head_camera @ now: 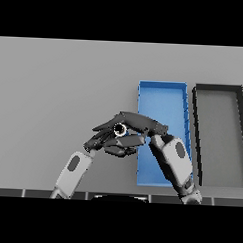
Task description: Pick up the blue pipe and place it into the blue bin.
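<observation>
No writing, label, brand mark or number can be read anywhere — not on the blue bin, the dark bin beside it, or the grey table (all plain surfaces).

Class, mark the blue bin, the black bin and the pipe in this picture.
blue bin (162, 103): head view, bare floor near its far end.
black bin (220, 133): head view, its grey floor.
pipe (120, 129): head view, its round open end between the hands.

Head view — steeply down onto table
</observation>
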### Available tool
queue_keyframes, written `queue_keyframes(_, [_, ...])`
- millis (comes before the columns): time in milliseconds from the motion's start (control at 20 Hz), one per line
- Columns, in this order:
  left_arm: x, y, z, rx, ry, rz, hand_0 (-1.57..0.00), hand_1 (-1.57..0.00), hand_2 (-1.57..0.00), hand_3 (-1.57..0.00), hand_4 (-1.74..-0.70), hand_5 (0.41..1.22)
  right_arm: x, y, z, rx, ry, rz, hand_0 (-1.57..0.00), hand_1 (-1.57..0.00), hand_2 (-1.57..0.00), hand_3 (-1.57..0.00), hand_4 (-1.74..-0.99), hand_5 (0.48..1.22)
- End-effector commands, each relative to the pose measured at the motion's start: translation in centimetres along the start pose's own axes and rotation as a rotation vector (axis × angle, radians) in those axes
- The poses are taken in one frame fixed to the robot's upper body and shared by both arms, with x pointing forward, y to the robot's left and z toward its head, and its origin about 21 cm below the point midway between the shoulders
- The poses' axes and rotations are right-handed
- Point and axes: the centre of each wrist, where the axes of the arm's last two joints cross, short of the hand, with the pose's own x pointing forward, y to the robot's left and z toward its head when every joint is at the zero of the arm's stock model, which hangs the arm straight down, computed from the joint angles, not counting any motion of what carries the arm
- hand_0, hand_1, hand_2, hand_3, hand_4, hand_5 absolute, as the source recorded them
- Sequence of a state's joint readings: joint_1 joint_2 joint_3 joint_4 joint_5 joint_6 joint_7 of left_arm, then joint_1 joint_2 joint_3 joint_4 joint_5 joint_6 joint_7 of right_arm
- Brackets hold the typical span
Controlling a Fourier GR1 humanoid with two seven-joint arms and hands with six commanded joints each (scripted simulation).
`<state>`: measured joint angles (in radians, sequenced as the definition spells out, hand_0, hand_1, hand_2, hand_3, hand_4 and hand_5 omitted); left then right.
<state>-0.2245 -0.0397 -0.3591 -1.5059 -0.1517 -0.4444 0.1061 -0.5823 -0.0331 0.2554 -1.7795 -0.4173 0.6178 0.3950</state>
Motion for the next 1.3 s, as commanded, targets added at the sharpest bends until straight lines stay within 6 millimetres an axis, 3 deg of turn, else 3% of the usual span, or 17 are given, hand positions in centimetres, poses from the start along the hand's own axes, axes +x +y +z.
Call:
queue_keyframes(0, [-0.1,-0.4,0.0,-0.002,-0.007,0.001,-0.01,-0.01,-0.01,-0.01,-0.97,0.493,0.9,-0.5,-0.1,-0.010,0.001,-0.029,-1.57,-1.57,-1.57,-1.57,-1.494,1.221])
queue_keyframes(350, [0.4,0.1,0.3,-0.001,-0.013,-0.010,0.00,0.00,0.00,0.00,-0.95,0.473,7.9,-5.8,-1.5,-0.143,-0.114,-0.099,-1.57,-1.57,-1.57,-1.57,-1.497,1.221])
queue_keyframes(550, [0.4,0.2,0.9,0.001,-0.027,-0.020,0.00,0.00,0.00,0.00,-0.95,0.466,9.0,-9.6,-0.3,-0.310,-0.112,-0.035,-1.57,-1.57,-1.57,-1.57,-1.498,1.221])
queue_keyframes(700, [0.5,0.4,1.5,0.015,-0.023,-0.017,0.00,0.00,0.00,0.00,-0.95,0.472,8.1,-11.9,1.2,-0.450,-0.053,0.009,-1.57,-1.57,-1.57,-1.57,-1.498,1.221])
queue_keyframes(950, [0.1,0.6,1.1,0.023,-0.003,-0.025,0.00,0.00,0.00,0.00,-0.94,0.467,4.7,-14.0,4.5,-0.597,0.143,0.000,-1.57,-1.57,-1.57,-1.57,-1.499,1.221])
queue_keyframes(1250, [0.6,0.5,1.2,0.025,-0.030,-0.034,0.00,0.00,0.00,0.00,-0.93,0.460,0.3,-13.4,8.2,-0.721,0.386,-0.053,-1.57,-1.57,-1.57,-1.57,-1.500,1.221])
